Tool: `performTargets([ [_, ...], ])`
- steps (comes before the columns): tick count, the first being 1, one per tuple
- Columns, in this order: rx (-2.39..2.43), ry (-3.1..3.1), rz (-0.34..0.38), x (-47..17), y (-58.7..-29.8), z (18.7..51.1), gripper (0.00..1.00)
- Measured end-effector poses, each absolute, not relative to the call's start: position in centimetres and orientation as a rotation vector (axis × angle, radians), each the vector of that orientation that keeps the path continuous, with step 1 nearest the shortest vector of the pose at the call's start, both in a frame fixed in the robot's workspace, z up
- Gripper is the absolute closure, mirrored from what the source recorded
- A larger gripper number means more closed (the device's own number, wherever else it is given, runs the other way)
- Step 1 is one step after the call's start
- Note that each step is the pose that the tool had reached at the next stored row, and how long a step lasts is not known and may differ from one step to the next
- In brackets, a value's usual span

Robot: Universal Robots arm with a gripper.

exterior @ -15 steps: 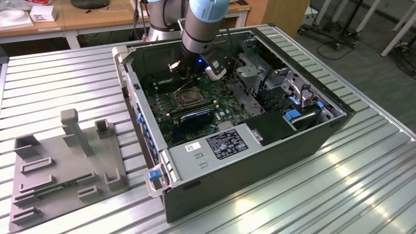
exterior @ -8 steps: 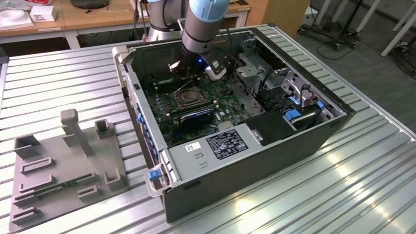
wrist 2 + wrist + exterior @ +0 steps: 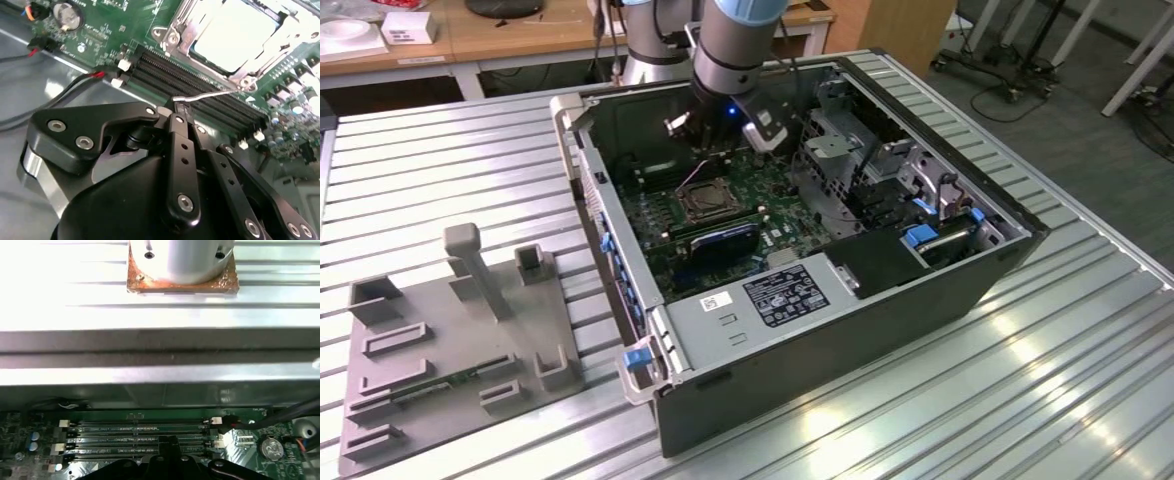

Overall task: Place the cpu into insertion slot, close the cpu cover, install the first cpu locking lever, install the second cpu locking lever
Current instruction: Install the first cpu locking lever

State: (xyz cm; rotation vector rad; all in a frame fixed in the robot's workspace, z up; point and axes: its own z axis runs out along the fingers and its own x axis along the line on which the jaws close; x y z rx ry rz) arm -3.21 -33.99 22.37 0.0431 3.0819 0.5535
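Here, in the exterior view, the arm reaches down into an open computer case (image 3: 961, 300) lying on a ribbed metal table (image 3: 440, 160). The gripper (image 3: 704, 150) hangs just above the green motherboard (image 3: 781, 195), and the insertion slot (image 3: 704, 198) lies directly below it, slightly nearer the camera. A thin locking lever (image 3: 703, 170) slants up from the slot toward the gripper. A grey fixture tray (image 3: 447, 350) rests on the table at the exterior view's left, well apart from the case.

In the second wrist view, the black gripper (image 3: 181, 114) has its fingers drawn together just beside the bent end of the locking lever (image 3: 210, 95), which is a thin wire rod running from the fingertips (image 3: 179, 120) across the black memory slots (image 3: 200, 82) to the socket corner. The cpu (image 3: 235, 37) sits pale and flat in the insertion slot (image 3: 176, 31), and the cpu cover (image 3: 277, 35) appears to lie closed around it, though glare makes this uncertain. The socket lies beyond the memory slots from the gripper.

In the first wrist view, the gripper (image 3: 172, 452) stands just beside the memory slots (image 3: 135, 437), with the case wall (image 3: 150, 340) and the arm's base (image 3: 181, 265) beyond.
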Motion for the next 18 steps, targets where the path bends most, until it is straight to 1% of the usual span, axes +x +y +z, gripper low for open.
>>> performTargets([
  [4,0.043,3.082,0.553,-3.21,-33.98,23.33,0.89],
  [7,0.042,3.081,0.548,-3.21,-33.98,23.36,0.89],
  [11,0.037,3.070,0.506,-3.66,-33.98,23.37,0.89],
  [18,0.037,3.068,0.504,-3.72,-33.98,23.37,0.89],
])
